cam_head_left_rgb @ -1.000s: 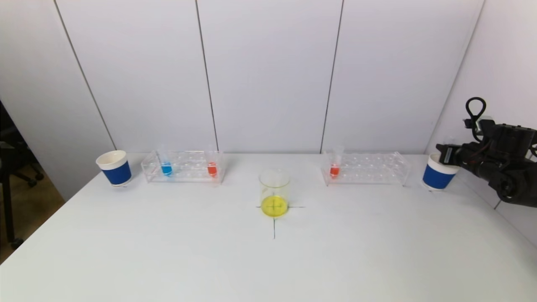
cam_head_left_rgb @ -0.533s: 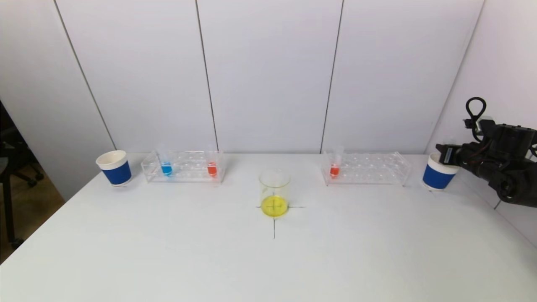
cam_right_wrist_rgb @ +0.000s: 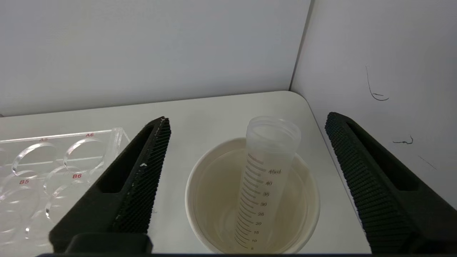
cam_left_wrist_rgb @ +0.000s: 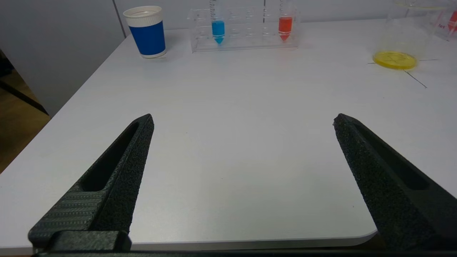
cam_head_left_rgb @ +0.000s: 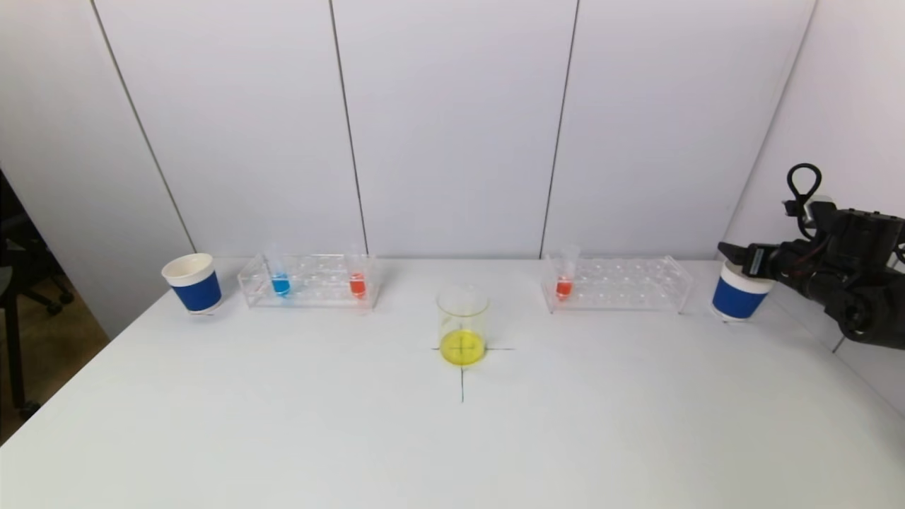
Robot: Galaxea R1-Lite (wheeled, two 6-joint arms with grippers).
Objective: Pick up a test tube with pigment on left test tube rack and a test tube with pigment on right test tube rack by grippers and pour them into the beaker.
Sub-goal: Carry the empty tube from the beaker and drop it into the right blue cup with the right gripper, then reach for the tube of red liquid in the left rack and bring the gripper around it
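The beaker [cam_head_left_rgb: 462, 325] holds yellow liquid at the table's middle. The left rack [cam_head_left_rgb: 309, 281] holds a blue tube [cam_head_left_rgb: 280, 283] and a red tube [cam_head_left_rgb: 357, 284]. The right rack [cam_head_left_rgb: 616, 283] holds one red tube [cam_head_left_rgb: 563, 285]. My right gripper [cam_right_wrist_rgb: 247, 117] is open just above the right blue cup [cam_head_left_rgb: 737, 297]. An empty graduated tube [cam_right_wrist_rgb: 266, 178] leans inside that cup, between the jaws and untouched. My left gripper [cam_left_wrist_rgb: 242, 116] is open and empty over the table's front left corner, out of the head view.
A second blue cup [cam_head_left_rgb: 193, 283] stands left of the left rack. The side wall [cam_right_wrist_rgb: 375, 53] is close behind the right cup. The table edge [cam_left_wrist_rgb: 250, 242] lies just under my left gripper. A black cross marks the beaker's spot.
My right gripper's fingers have spread wider over the right cup; its near fingertip has shifted left. The tube it held has gone down into the cup.
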